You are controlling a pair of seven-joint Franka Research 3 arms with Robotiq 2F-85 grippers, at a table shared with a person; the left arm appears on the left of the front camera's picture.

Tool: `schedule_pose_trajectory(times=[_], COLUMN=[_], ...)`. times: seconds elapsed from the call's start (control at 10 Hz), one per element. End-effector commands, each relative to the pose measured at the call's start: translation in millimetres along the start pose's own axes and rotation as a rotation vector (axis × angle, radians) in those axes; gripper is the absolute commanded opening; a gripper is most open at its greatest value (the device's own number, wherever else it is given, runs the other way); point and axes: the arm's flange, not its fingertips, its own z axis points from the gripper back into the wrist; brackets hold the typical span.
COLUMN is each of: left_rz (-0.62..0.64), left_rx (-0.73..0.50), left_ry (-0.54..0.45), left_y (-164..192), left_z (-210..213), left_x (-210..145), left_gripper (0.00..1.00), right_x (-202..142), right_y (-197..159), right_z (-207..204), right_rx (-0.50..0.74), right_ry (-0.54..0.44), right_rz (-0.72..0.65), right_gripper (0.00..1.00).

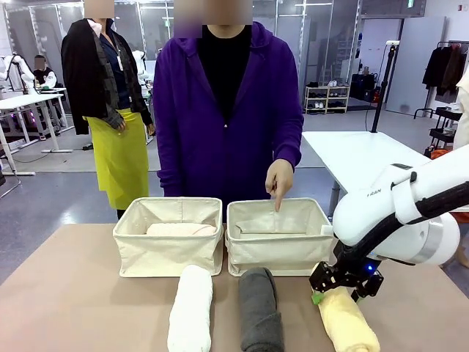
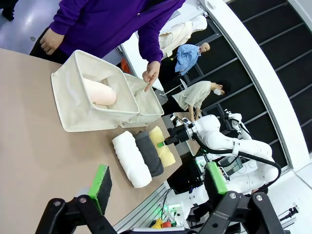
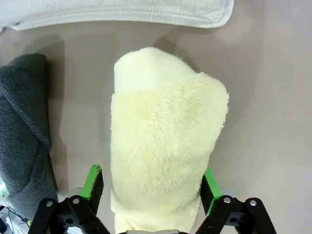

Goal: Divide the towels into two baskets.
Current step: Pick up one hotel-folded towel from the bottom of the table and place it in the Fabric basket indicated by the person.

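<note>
One yellow towel (image 3: 165,146) | fluffy, tightly rolled | right fingers (image 3: 92,183) straddle it

Light: bright, even, from overhead ceiling strips.
Shadows: soft, pale grey on the tan tabletop (image 3: 273,122), at the far ends of the yellow terry towel roll (image 3: 165,146) and the dark grey terry towel roll (image 3: 24,136).
Focus: front view sharp; right wrist view crisp on the pile.
Distortion: left wrist view tilted, edges stretched.
</note>
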Motion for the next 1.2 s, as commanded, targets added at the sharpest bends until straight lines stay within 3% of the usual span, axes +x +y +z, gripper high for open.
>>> schedule_pose_trajectory(times=[0.0, 0.1, 0.2, 0.3, 0.4, 0.5, 0.8, 1.1], left_rz=[-0.011, -0.011, -0.011, -0.011, -0.011, -0.011, -0.011, -0.011], left_rx=[-0.009, -0.009, -0.009, -0.009, -0.009, -0.009, -0.009, -0.009], left_ry=[-0.004, -0.004, -0.004, -0.004, -0.004, -0.004, -0.004, -0.004], left_y=[-4.6, -4.6, -4.6, -4.6, -4.6, -4.6, -4.6, -4.6], left_z=[2.5, 2.5, 2.5, 2.5, 2.5, 2.5, 2.5, 2.5], left_x=[0.4, 0.4, 0.4, 0.4, 0.4, 0.4, 0.4, 0.4], left_gripper=[0.97, 0.97, 0.97, 0.97, 0.97, 0.97, 0.97, 0.97], right_x=[-20.8, -20.8, -21.1, -21.6, -23.4, -27.6, -51.1, -68.9], right_y=[6.4, 7.2, 7.5, 7.0, 7.7, 12.0, 49.3, 77.5], right_z=[-9.5, -9.6, -9.3, -8.8, -5.6, 2.9, 74.9, 124.1], right_rx=[-0.035, -0.037, -0.039, -0.047, -0.054, -0.067, -0.141, -0.204], right_ry=[-0.012, -0.012, -0.010, -0.005, -0.007, -0.008, -0.015, -0.015], right_rz=[0.018, 0.023, 0.029, 0.033, 0.044, 0.078, 0.465, 0.952], right_gripper=[0.80, 0.64, 0.60, 0.44, 0.40, 0.25, 0.25, 0.25])
